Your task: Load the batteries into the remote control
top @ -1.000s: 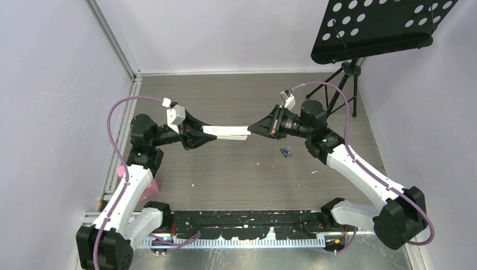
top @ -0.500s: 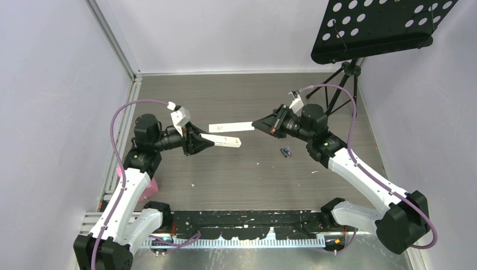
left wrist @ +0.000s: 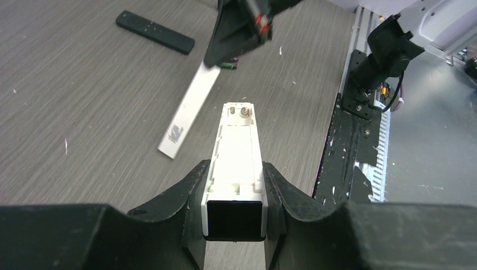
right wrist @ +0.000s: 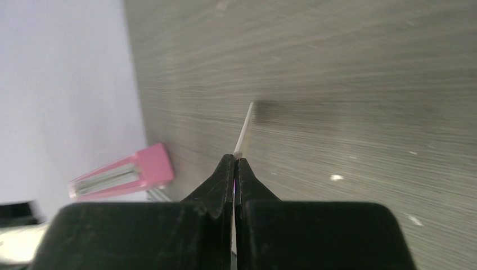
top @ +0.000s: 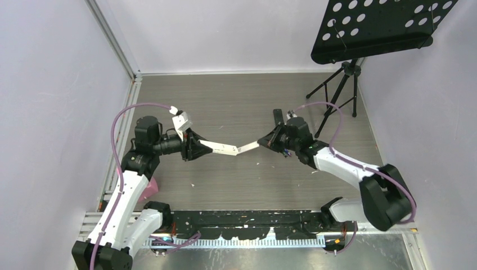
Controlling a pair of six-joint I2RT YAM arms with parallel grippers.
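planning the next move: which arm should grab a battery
Probably right: the right gripper hangs by the batteries, though it must first drop the thin white cover it pinches. The left gripper is clamped on the open white remote.

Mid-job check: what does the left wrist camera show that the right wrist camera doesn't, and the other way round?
Left wrist only: the white remote clamped in the left end effector, its battery bay open with no cell visible inside; a black remote lying further back; the batteries on the table by the right end effector. Right wrist only: a pink object beside the wall. Both: the thin white cover pinched in the right end effector, and the wood-grain table.
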